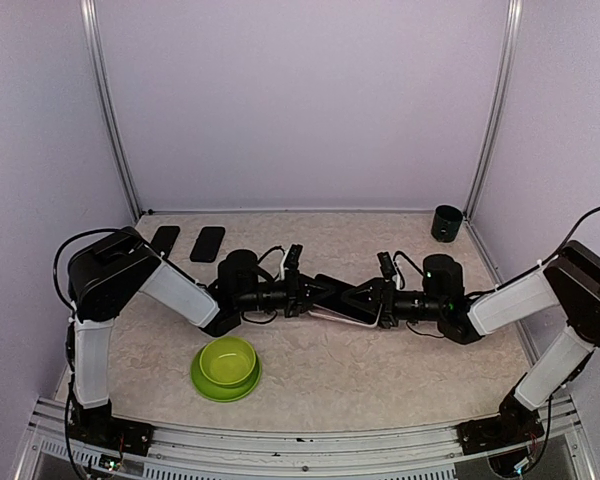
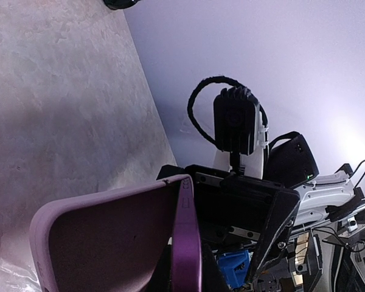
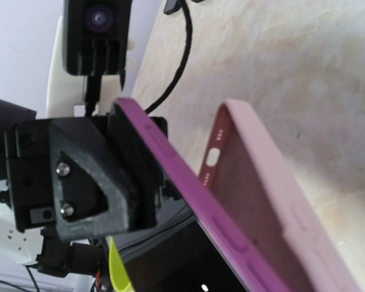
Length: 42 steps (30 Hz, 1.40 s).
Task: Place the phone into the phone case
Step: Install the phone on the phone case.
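My two grippers meet above the middle of the table. My left gripper (image 1: 305, 293) is shut on one end of the purple phone (image 1: 335, 295), whose dark screen faces up. In the left wrist view its fingers (image 2: 163, 276) clamp the phone's purple edge (image 2: 187, 231). My right gripper (image 1: 382, 303) is closing on the pink phone case (image 1: 342, 318), held just under the phone. In the right wrist view the phone (image 3: 170, 176) lies at an angle over the open case (image 3: 261, 207), with a gap at the case's port end. My right fingers are hidden there.
A green bowl (image 1: 226, 366) sits near the front, left of centre. Two black phones (image 1: 164, 240) (image 1: 208, 243) lie at the back left. A black cup (image 1: 446, 222) stands at the back right corner. Pale lavender walls enclose the table.
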Each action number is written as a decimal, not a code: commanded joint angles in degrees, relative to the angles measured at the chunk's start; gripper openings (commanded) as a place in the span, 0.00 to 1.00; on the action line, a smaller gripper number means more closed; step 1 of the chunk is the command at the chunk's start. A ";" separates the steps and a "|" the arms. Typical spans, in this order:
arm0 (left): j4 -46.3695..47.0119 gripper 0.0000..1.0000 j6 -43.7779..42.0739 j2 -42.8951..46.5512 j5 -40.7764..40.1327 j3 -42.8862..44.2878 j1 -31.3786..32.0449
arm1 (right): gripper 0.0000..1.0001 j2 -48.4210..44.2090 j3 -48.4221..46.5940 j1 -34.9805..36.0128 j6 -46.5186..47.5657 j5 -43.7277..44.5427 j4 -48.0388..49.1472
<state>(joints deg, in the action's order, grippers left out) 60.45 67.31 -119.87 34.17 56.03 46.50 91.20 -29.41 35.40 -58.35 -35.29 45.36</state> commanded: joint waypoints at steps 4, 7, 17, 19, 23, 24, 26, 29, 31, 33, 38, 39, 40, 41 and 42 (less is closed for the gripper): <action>5.59 0.00 0.38 -0.44 0.17 2.43 1.05 | 0.81 1.09 0.87 0.86 -1.56 -1.50 4.60; 5.71 0.00 0.37 -0.49 0.00 2.09 1.00 | 0.73 1.00 1.26 0.89 -1.66 -1.78 5.14; 5.04 0.00 -0.07 -0.64 0.00 1.71 1.05 | 0.42 -0.04 1.86 0.90 -1.42 -3.26 5.68; 5.09 0.00 -0.07 -0.79 -0.03 1.71 1.05 | 0.39 -0.20 1.90 0.90 -1.46 -3.50 5.94; 5.06 0.00 -0.13 -0.82 -0.05 1.63 0.97 | 0.36 -0.35 1.83 0.88 -1.31 -4.34 6.33; 4.98 0.00 -0.27 -0.74 -0.01 1.58 0.96 | 0.37 -0.42 1.77 0.87 -1.19 -4.76 6.44; 4.59 0.00 -0.58 -0.42 -0.08 1.42 0.81 | 0.49 -0.72 1.60 0.86 -0.94 -5.52 6.30; 3.60 0.00 -1.22 0.23 -0.37 1.15 0.42 | 0.64 -1.62 1.62 0.84 -0.31 -5.76 5.70; 3.16 0.00 -1.51 0.50 -0.41 1.02 0.26 | 0.68 -2.52 1.63 0.81 0.18 -5.59 5.27; 3.07 0.00 -1.57 0.67 -0.43 0.93 0.26 | 0.70 -3.28 1.64 0.68 0.49 -5.43 4.88; 3.10 0.00 -1.39 0.70 -1.01 0.66 0.08 | 0.76 -5.13 1.99 0.42 0.43 -4.33 4.12; 3.10 0.00 -1.39 0.70 -1.17 0.58 0.06 | 0.76 -5.56 2.27 0.34 0.25 -3.87 4.18; 3.10 0.00 -1.39 0.76 -1.32 0.50 0.02 | 0.76 -5.95 2.47 0.25 0.14 -3.44 4.25; 3.10 0.00 -1.43 0.78 -1.43 0.36 -0.01 | 0.76 -6.35 2.59 0.20 0.01 -3.25 4.33; 3.10 0.00 -1.43 0.78 -1.56 0.27 -0.01 | 0.76 -6.64 2.68 0.12 -0.11 -3.03 4.42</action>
<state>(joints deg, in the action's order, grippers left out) 63.44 67.00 -120.38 34.96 56.69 47.20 87.96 -27.31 35.77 -59.24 -38.57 47.11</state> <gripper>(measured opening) 0.074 0.760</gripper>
